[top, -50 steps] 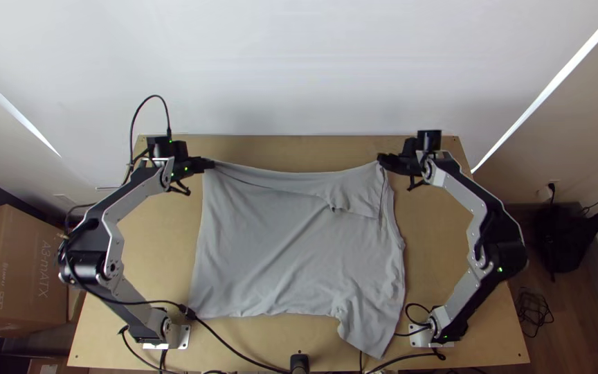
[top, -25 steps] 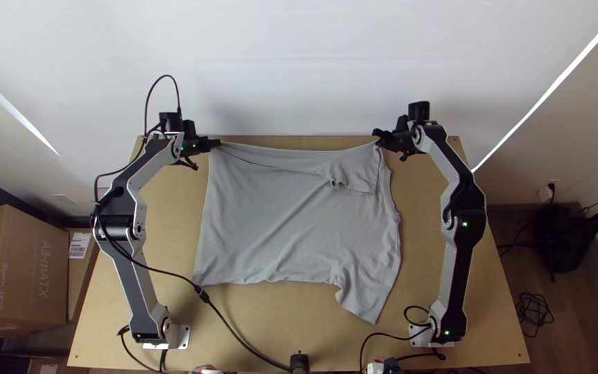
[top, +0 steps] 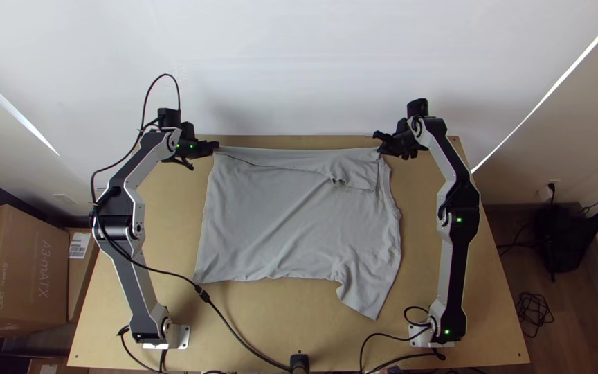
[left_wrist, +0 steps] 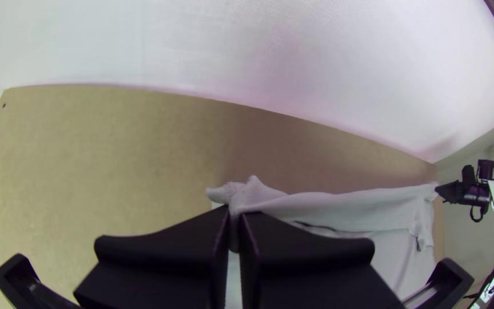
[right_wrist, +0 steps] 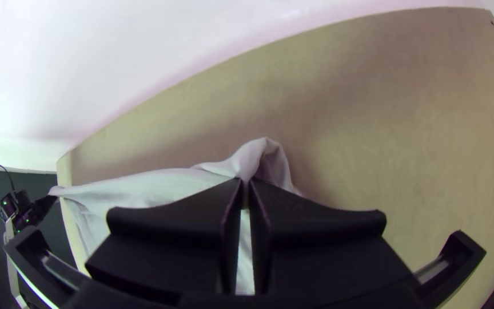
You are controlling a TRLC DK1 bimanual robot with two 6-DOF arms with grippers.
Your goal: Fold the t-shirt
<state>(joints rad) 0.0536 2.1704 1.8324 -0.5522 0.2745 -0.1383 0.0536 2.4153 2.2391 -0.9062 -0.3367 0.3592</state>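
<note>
Left wrist view: the left gripper (left_wrist: 235, 214) is clenched on a bunched corner of the t-shirt (top: 292, 228), with a little tuft of cloth poking out past the tips. The right gripper (right_wrist: 245, 183) likewise pinches the opposite corner of that edge, a small peak of fabric standing ahead of it. Between the two grippers the edge runs nearly straight; whether it touches the bench (top: 299, 312) or hangs just above, I can't tell.

From the grippers towards the arms' bases, the grey shirt lies spread, lightly creased, with one sleeve (top: 365, 291) sticking out on the right gripper's side and what looks like the other tucked in near the held edge. I'd judge it light, limp and soft, hardly fragile or slippery. These two corners seem the right hold; a slack middle could sag or ruck up.

I can make out no writing on the shirt. Well outward from the left gripper, a large cardboard box (top: 22, 270) bears print, and a smaller box beside it has a white label (top: 79, 245).
</note>
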